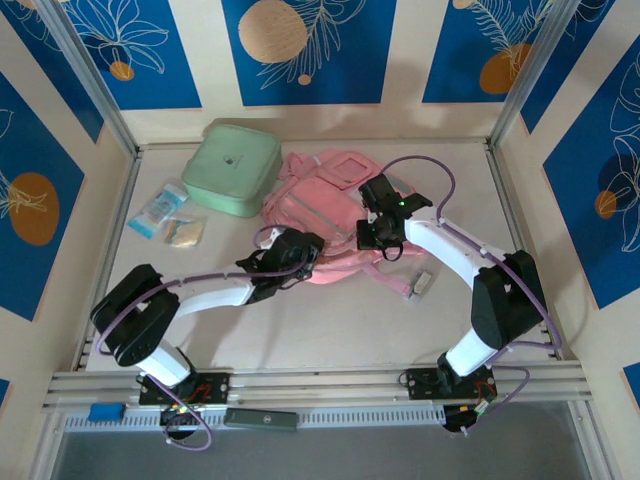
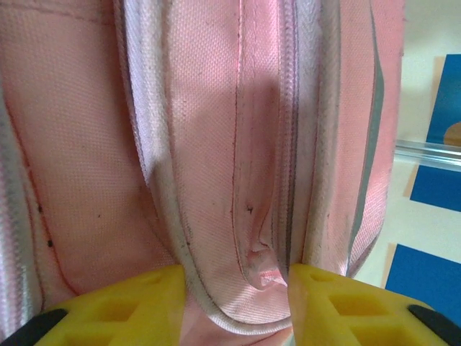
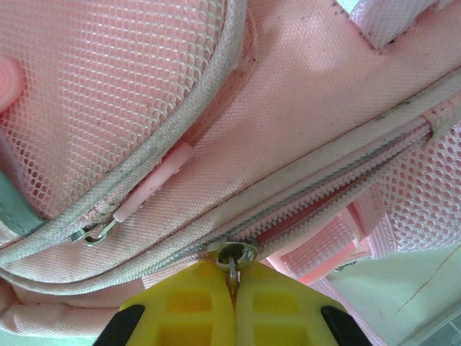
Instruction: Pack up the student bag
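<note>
The pink student bag (image 1: 318, 200) lies flat in the middle of the table. My left gripper (image 1: 303, 252) is at its near left edge. In the left wrist view its yellow fingers (image 2: 130, 303) are on both sides of a fold of pink fabric with pale piping (image 2: 238, 238), and the left gripper (image 2: 238, 306) is part open. My right gripper (image 1: 380, 236) sits on the bag's near right side. Its jaws (image 3: 233, 288) are shut on the metal zipper pull (image 3: 233, 258) of a partly open zip.
A mint green square zip case (image 1: 232, 168) lies behind the bag on the left. Two small flat packets (image 1: 158, 210) (image 1: 185, 232) rest left of the bag. A strap end trails near the right arm, beside a small pale object. A second zipper pull (image 3: 94, 232) hangs by the mesh pocket.
</note>
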Controlling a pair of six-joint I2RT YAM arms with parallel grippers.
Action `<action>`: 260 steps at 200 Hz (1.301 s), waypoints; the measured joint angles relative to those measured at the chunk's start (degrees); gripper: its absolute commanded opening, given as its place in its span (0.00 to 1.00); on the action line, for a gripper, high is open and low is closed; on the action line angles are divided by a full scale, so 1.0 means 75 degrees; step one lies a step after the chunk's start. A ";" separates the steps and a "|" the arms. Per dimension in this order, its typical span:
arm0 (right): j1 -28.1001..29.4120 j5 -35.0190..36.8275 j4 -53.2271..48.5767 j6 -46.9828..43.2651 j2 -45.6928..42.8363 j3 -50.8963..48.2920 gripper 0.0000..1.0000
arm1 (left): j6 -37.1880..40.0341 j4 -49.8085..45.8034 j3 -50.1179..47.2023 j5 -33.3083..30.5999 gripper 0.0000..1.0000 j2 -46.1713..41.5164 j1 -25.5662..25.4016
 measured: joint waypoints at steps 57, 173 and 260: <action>0.0029 0.0009 0.0038 0.0055 0.0003 0.0000 0.00 | 0.0009 -0.0213 0.0000 -0.0198 0.35 -0.0035 0.0000; -0.0058 0.0399 -0.0152 -0.0073 0.0009 0.0099 0.00 | 0.1166 -0.0099 -0.0070 0.0131 0.00 -0.0254 0.0574; -0.0420 0.0347 -0.0874 -0.0379 0.0822 0.0898 0.05 | 0.2098 -0.0256 -0.0280 0.0962 0.01 -0.0487 0.1230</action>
